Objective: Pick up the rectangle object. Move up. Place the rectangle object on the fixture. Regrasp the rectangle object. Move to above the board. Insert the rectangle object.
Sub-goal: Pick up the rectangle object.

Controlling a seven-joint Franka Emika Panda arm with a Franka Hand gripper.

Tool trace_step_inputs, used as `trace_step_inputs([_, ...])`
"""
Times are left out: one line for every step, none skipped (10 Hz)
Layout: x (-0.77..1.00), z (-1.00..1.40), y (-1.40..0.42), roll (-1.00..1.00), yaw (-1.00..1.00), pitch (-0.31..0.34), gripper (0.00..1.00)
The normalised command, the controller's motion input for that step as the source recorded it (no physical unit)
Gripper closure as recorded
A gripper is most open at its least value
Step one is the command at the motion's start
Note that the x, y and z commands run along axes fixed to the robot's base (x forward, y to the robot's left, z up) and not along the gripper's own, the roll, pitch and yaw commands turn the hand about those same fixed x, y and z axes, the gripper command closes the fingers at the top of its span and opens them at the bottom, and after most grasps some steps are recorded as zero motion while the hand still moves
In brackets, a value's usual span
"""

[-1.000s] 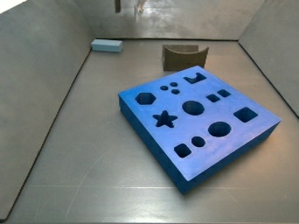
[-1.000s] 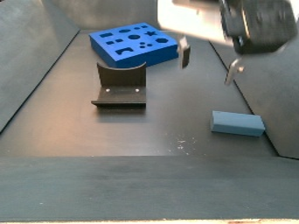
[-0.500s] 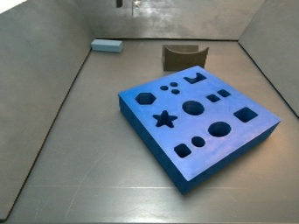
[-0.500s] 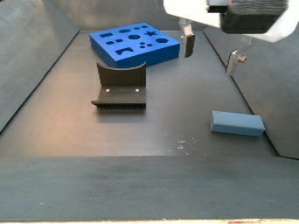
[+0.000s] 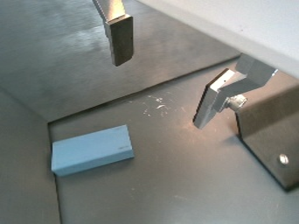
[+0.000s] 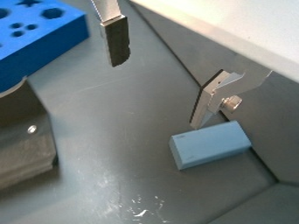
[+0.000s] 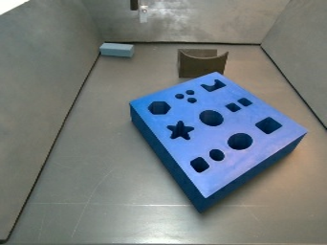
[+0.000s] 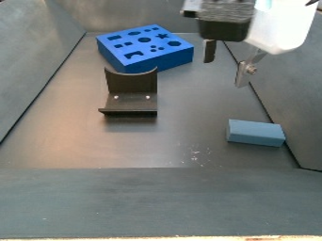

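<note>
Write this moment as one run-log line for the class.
phase: approach | gripper: open, empty, above floor | block: on floor, not grasped | fixture: empty | board: no block in it

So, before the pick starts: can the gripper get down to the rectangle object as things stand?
Probably yes. The gripper hangs open above the floor, the rectangle object lies flat with nothing on it, and the fixture and board stand apart from it.

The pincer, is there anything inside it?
No. In both wrist views the pincer hangs open, only bare floor between its fingers. The rectangle object lies flat below, untouched. Its underside is hidden.
</note>
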Motion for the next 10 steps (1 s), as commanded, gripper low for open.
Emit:
trace_step_inputs([0.00, -0.15, 0.00, 0.02, -1.00, 0.000, 0.00])
trace_step_inputs([0.00, -0.15, 0.00, 0.02, -1.00, 0.000, 0.00])
trace_step_inputs([0.00, -0.16, 0.00, 0.03, -1.00, 0.000, 0.00])
trace_step_inputs([0.00, -0.18, 0.00, 0.03, -1.00, 0.000, 0.00])
trace_step_inputs([0.00, -0.19, 0.00, 0.03, -1.00, 0.000, 0.00])
trace_step_inputs([0.00, -0.18, 0.02, 0.24, -0.84, 0.194, 0.00])
trace_step_inputs([0.00, 0.00, 0.00, -0.01, 0.00, 0.000, 0.00])
trace_step_inputs([-0.74, -0.03, 0.29, -0.15, -0.33, -0.383, 0.00])
trace_step_inputs([-0.64, 0.18, 0.23, -0.30, -0.20, -0.583, 0.00])
trace_step_inputs([-0.15, -0.01, 0.06, 0.00, 0.00, -0.023, 0.00])
